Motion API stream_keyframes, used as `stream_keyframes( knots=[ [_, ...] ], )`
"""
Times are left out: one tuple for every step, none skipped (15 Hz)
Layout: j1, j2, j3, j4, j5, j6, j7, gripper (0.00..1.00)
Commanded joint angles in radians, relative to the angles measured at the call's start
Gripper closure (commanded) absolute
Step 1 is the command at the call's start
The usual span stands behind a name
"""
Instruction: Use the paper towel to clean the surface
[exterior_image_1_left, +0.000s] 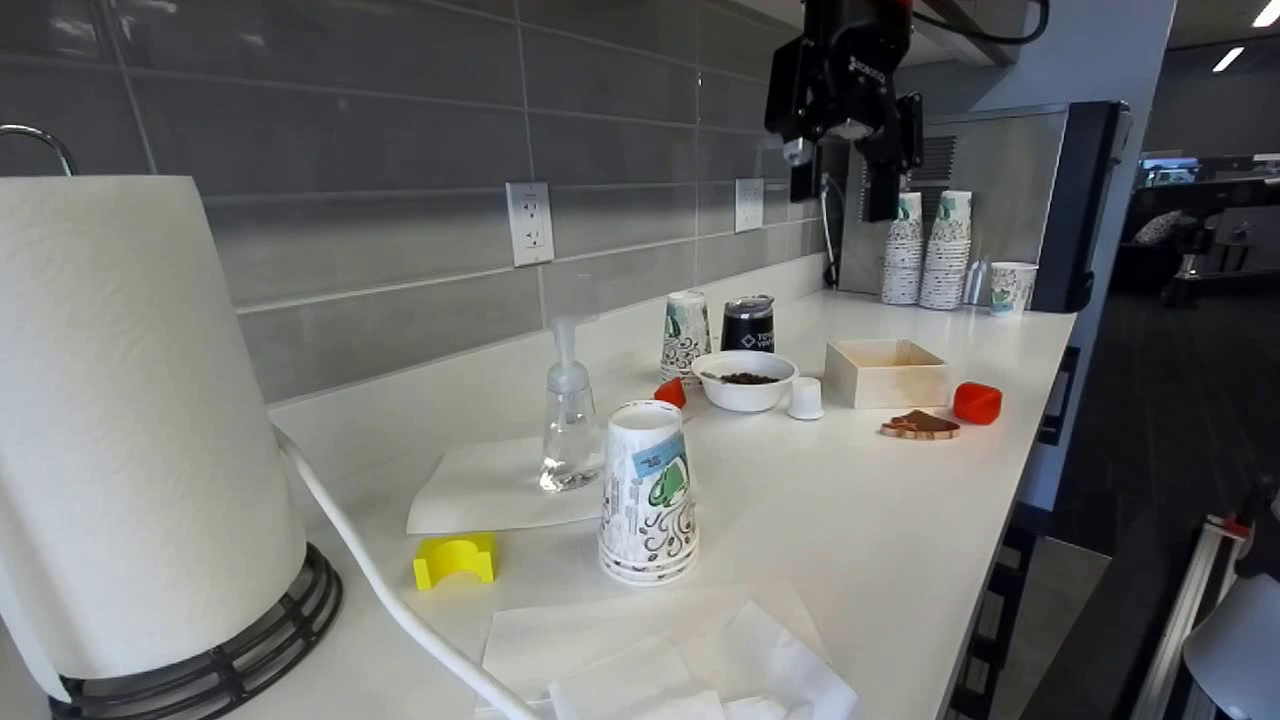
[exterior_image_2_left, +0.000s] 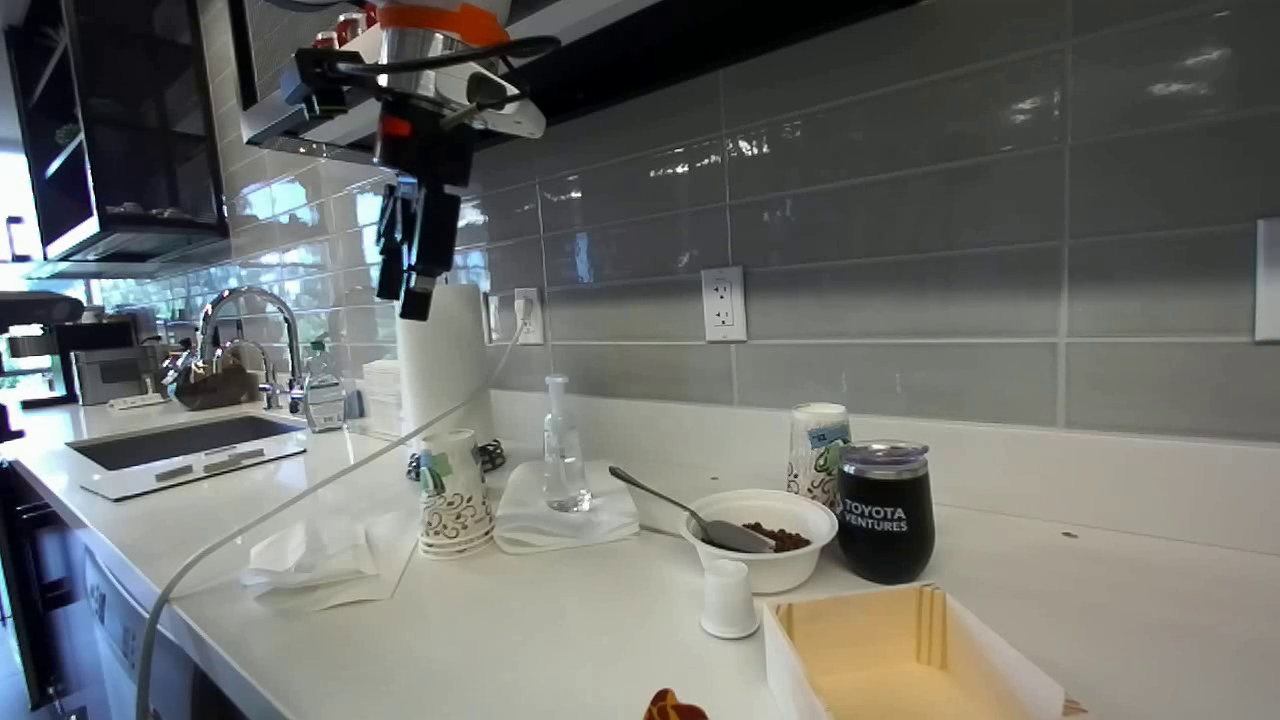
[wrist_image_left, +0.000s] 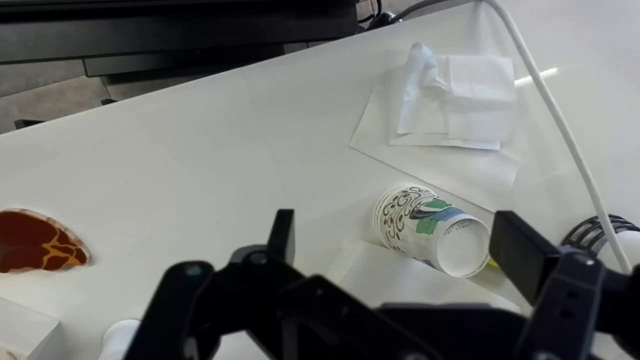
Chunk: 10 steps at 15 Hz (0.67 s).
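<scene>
Gripper (wrist_image_left: 397, 242) is up high, spread wide w/ nothing in it; in wrist view the loose paper towel (wrist_image_left: 470, 102) lies up & right, on the tabletop (wrist_image_left: 200, 160) nr the cup stack (wrist_image_left: 425, 225), so prob go over, then down

Towel (exterior_image_1_left: 640, 685), bottom ctr in an exterior view: thin matt paper, creased. Roll (exterior_image_1_left: 130, 420), far L: also paper, matt w/ faint texture. Counter (exterior_image_1_left: 850, 520): smooth, bit of sheen. Tiles (exterior_image_1_left: 350, 150) up top: def glossy. Cups (exterior_image_1_left: 645, 505), mid: smooth printed paper afaict. Box (exterior_image_1_left: 900, 388), mid R: looks like wood, matt. Bottle (exterior_image_1_left: 568, 440): clear, glass or plastic, can't tell tbh.
</scene>
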Motion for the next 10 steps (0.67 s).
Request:
stream_keyframes(
  knots=[
    [-0.021,-0.001,0.016,0.002,0.008,-0.006,-0.009,0.0],
    [-0.021,-0.001,0.016,0.002,0.008,-0.006,-0.009,0.0],
    [-0.02,0.009,0.023,0.004,0.002,0.004,-0.011,0.0],
    [-0.009,0.02,0.037,0.0,0.001,0.02,-0.03,0.0],
    [0.001,0.029,0.052,-0.006,0.002,0.033,-0.044,0.0],
    [0.013,0.036,0.071,-0.012,0.004,0.045,-0.055,0.0],
    [0.024,0.039,0.094,-0.02,0.003,0.06,-0.059,0.0],
    [0.039,0.045,0.118,-0.027,0.001,0.076,-0.064,0.0],
    [0.057,0.056,0.144,-0.03,0.001,0.09,-0.067,0.0],
    [0.076,0.067,0.176,-0.039,-0.001,0.123,-0.063,0.0]
  ],
)
